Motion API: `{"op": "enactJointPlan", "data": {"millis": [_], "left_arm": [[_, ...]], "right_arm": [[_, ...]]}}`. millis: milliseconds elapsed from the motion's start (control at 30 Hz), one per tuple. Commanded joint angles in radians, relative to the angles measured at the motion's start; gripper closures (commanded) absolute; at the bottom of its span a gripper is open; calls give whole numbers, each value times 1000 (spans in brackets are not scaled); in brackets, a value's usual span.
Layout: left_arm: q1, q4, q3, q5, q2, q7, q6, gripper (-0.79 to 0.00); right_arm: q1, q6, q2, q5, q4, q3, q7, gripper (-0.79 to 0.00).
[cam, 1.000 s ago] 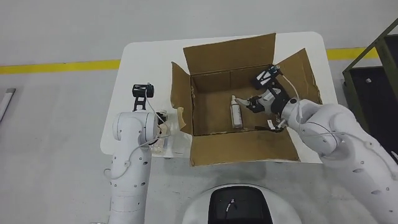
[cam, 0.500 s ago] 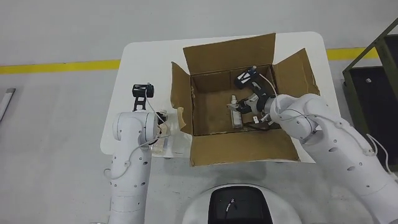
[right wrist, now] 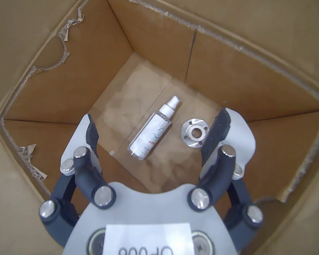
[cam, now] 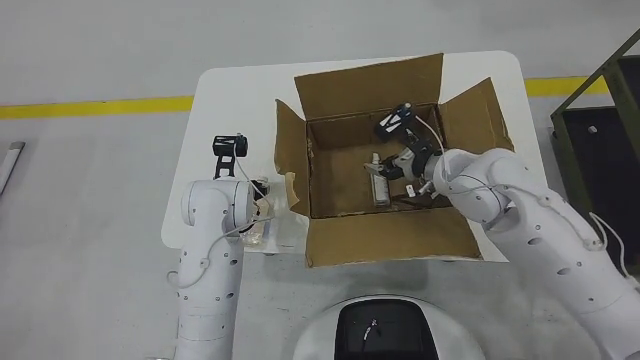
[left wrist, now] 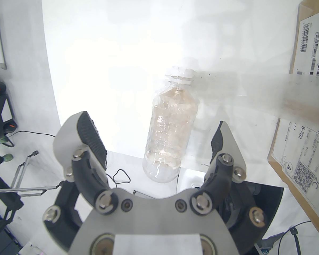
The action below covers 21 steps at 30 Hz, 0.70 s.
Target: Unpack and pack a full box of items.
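An open cardboard box [cam: 370,85] stands on the white table [cam: 240,100]. On its floor lie a white spray bottle [right wrist: 154,131] and, beside it, a round metal flange [right wrist: 194,133]. My right gripper [right wrist: 155,115] hangs open inside the box, above the spray bottle [cam: 380,188], touching nothing. Left of the box, a clear plastic bottle [left wrist: 170,136] lies on the table near its front edge. My left gripper [left wrist: 152,120] is open just above that bottle, one finger on each side, apart from it. From above, the left gripper [cam: 262,205] sits beside the box's left flap.
The box's left flap [left wrist: 308,107], covered in shipping labels, stands close to the left gripper. Its other flaps [cam: 385,235] spread outward around the opening. A dark metal frame [cam: 600,110] stands off the table's right side. Bare table [left wrist: 122,41] lies beyond the clear bottle.
My right gripper has moved leftward and deeper into the box, ending over the spray bottle. The left arm and the clear bottle have stayed still.
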State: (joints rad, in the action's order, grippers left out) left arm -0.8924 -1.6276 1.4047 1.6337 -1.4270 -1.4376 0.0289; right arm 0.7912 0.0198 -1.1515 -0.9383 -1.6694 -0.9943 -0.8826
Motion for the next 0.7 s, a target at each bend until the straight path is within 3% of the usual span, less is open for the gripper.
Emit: {"op": "enactJointPlan", "data": {"millis": [0,267,467,667], "left_arm": [[0,0,0,0,0,0,0,-785],[0,0,0,0,0,0,0,-785],[0,0,0,0,0,0,0,-785],[0,0,0,0,0,0,0,-785]], "right_arm": [[-35,-23,-5,3,-3,6,-73,-785],[-207,-45,-36,36,83,82,-341,-785],[-235,23,-55,59,170,151,-362,-785],[-235,23,-55,59,170,151,-362,-785]]}}
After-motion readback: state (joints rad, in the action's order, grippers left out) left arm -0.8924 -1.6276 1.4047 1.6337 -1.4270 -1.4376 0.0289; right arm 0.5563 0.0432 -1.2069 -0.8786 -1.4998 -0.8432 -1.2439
